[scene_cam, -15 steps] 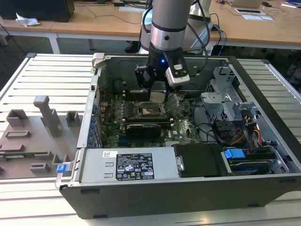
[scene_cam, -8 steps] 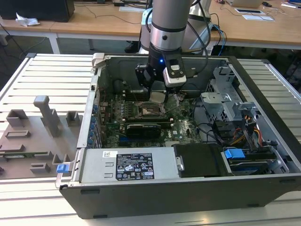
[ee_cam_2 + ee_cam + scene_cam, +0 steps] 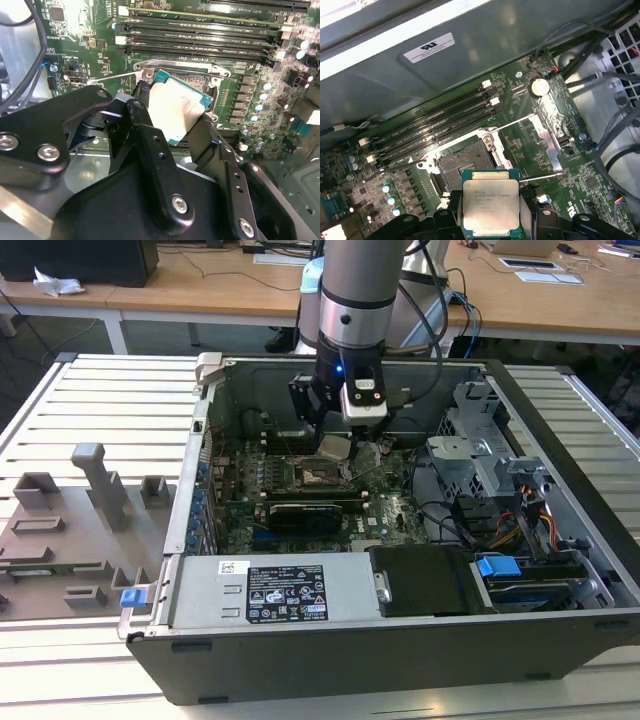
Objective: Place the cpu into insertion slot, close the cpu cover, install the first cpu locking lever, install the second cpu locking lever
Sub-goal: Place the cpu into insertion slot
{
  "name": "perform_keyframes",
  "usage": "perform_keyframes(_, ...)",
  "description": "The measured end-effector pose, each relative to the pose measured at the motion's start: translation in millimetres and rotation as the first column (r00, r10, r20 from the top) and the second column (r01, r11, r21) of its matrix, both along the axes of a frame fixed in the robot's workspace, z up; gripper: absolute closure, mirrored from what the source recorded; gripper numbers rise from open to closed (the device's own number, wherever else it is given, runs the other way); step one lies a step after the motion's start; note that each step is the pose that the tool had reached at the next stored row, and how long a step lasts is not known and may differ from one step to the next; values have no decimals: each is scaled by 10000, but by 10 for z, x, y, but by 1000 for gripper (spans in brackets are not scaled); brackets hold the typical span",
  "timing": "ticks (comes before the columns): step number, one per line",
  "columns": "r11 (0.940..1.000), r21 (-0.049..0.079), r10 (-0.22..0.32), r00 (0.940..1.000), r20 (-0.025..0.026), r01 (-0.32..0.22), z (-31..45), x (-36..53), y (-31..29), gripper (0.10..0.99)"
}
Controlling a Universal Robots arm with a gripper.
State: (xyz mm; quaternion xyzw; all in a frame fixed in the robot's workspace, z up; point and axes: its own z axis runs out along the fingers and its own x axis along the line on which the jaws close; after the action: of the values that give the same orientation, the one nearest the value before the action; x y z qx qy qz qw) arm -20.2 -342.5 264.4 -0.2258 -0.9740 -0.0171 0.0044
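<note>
Silvery-beige metal catches the eye first: the cpu [image 3: 335, 449] hangs inside the open computer case [image 3: 560, 540], gripped at the tip of the grey arm [image 3: 357, 290]. The end effector [image 3: 335, 438] is clamped on it. In the second wrist view the black fingers [image 3: 150, 145] press on opposite edges of the cpu [image 3: 175, 102], green rim showing at its corners. It sits tilted in the grasp rather than level.

The insertion slot [image 3: 322, 475] lies right under it on the green motherboard [image 3: 240, 490]. In the first wrist view the dark pin field of the insertion slot [image 3: 462, 167] is bare, and the cpu [image 3: 491, 202] is held just beside and above it, not seated. The cpu cover [image 3: 549, 142] is swung open, its thin silver frame lying off to one side of the slot. Long black memory slots [image 3: 435, 125] run along the far side of the slot, against the case wall.

In the exterior view a black rectangular block [image 3: 315, 512] sits just on the near side of the slot. Nearer again, a silver box with a printed label [image 3: 280, 590] spans the case front. The case rests on a pale slatted tabletop [image 3: 90, 400], and grey moulded fixtures [image 3: 95, 485] stand on it at the exterior view's left, well apart from the arm.
</note>
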Motion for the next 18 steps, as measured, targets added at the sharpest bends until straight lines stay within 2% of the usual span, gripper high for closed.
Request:
perform_keyframes(3, 9993, -12, -365, 9993, 1, 365, -2, 0, 0, 545)
perform_keyframes(7, 9954, -32, -955, 9954, 2, 955, -3, 0, 0, 545)
perform_keyframes(10, 9876, -53, -1569, 9876, 5, 1569, -5, 0, 0, 545)
perform_keyframes(14, 9785, -74, -2062, 9785, 8, 2062, -7, 0, 0, 545)
perform_keyframes(18, 9657, -95, -2596, 9657, 14, 2596, -9, 0, 0, 545)
